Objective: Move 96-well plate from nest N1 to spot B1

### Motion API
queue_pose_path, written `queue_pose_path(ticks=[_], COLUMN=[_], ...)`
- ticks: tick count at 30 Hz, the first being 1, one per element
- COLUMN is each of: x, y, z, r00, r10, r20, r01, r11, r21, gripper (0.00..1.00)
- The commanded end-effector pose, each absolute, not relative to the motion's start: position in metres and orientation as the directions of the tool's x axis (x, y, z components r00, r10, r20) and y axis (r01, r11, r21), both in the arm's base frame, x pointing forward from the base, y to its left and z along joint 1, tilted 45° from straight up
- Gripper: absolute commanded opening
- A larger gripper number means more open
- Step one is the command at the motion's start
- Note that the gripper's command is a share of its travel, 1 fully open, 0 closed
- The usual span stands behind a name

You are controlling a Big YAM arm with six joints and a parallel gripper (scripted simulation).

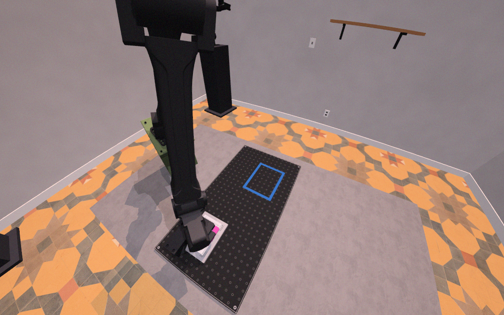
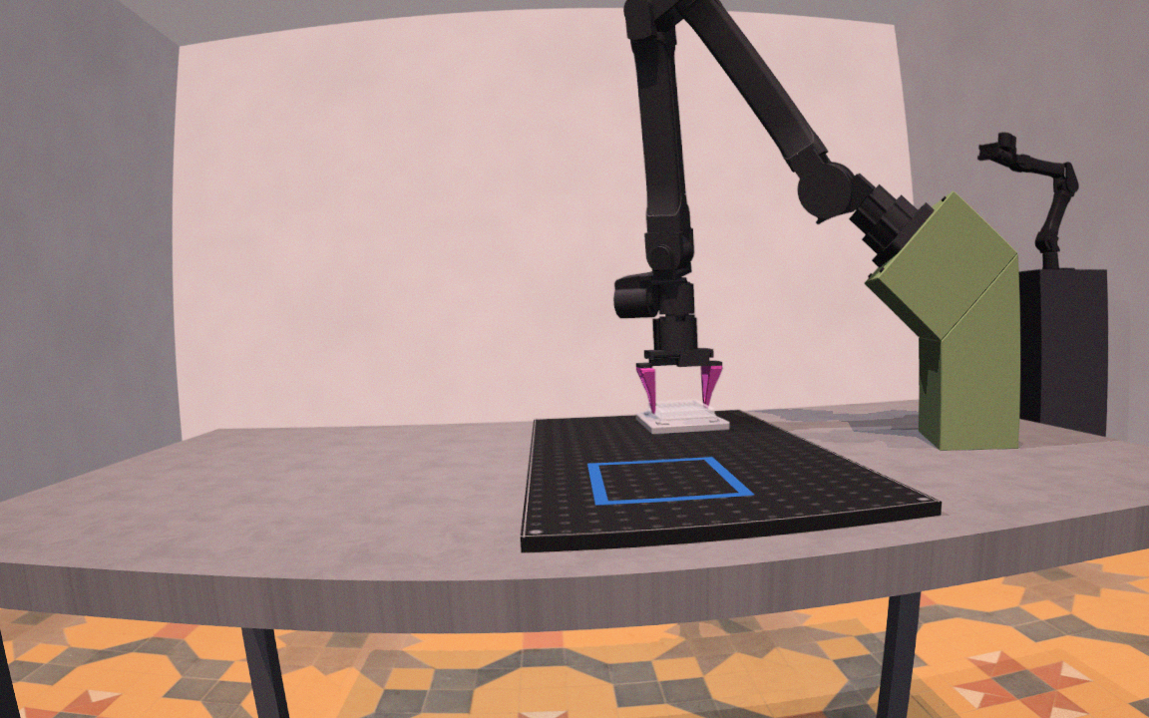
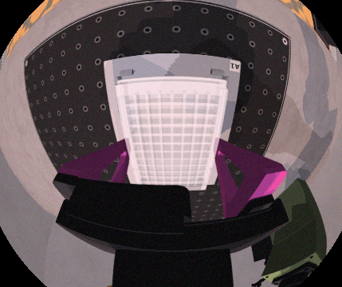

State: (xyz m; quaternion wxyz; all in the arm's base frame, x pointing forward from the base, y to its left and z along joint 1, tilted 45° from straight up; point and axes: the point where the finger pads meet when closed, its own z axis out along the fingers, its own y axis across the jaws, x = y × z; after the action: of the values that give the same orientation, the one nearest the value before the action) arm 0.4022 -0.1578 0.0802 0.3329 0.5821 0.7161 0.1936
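Wrist view: we see our pincer (image 3: 171, 165) clamped on the 96-well plate (image 3: 172, 127), fingers across its short width, long axis running ahead. Plate barely above nest A1 (image 3: 202, 65). Outline B1 (image 2: 667, 482) lies sideways, well apart.

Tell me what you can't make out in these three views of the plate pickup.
- Top view: most of the 96-well plate and nest, hidden under the hand clamped on it.
- Exterior view: whether the plate has left the nest; too small.
- Wrist view: the plate's near end, behind the hand's black body; the blue outline lies outside the frame.
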Motion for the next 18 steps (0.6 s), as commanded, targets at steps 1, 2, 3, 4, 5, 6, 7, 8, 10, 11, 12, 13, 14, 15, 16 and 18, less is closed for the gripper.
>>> queue_pose_path(ticks=[1, 2, 3, 4, 5, 6, 7, 8, 10, 11, 12, 13, 14, 15, 16, 18], x=[0.393, 0.392, 0.391, 0.391, 0.390, 0.389, 0.387, 0.385, 0.385, 0.385, 0.383, 0.382, 0.381, 0.379, 0.378, 0.378], y=[-0.162, -0.161, -0.161, -0.162, -0.162, -0.161, -0.161, -0.160, -0.160, -0.161, -0.160, -0.160, -0.159, -0.159, -0.159, -0.159], z=[0.090, 0.091, 0.093, 0.095, 0.097, 0.098, 0.098, 0.098, 0.098, 0.101, 0.101, 0.102, 0.103, 0.104, 0.105, 0.110], r00=[-0.092, -0.092, -0.092, -0.091, -0.091, -0.091, -0.092, -0.092, -0.092, -0.087, -0.090, -0.092, -0.092, -0.092, -0.092, -0.091], r10=[0.960, 0.960, 0.960, 0.960, 0.959, 0.960, 0.960, 0.960, 0.960, 0.961, 0.960, 0.960, 0.960, 0.960, 0.960, 0.959], r20=[-0.264, -0.264, -0.264, -0.266, -0.267, -0.266, -0.265, -0.264, -0.264, -0.263, -0.264, -0.264, -0.265, -0.265, -0.265, -0.267], r01=[0.700, 0.700, 0.700, 0.698, 0.698, 0.698, 0.700, 0.700, 0.700, 0.699, 0.699, 0.700, 0.700, 0.700, 0.700, 0.697], r11=[0.251, 0.251, 0.251, 0.252, 0.252, 0.252, 0.251, 0.251, 0.251, 0.247, 0.249, 0.251, 0.252, 0.251, 0.251, 0.253], r21=[0.669, 0.668, 0.668, 0.670, 0.671, 0.670, 0.669, 0.668, 0.668, 0.671, 0.670, 0.668, 0.668, 0.668, 0.669, 0.671], gripper=[0.00, 0.00, 0.00, 0.00, 0.00, 0.00, 0.00, 0.00, 0.00, 0.00, 0.00, 0.00, 0.00, 0.00, 0.00, 0.00])
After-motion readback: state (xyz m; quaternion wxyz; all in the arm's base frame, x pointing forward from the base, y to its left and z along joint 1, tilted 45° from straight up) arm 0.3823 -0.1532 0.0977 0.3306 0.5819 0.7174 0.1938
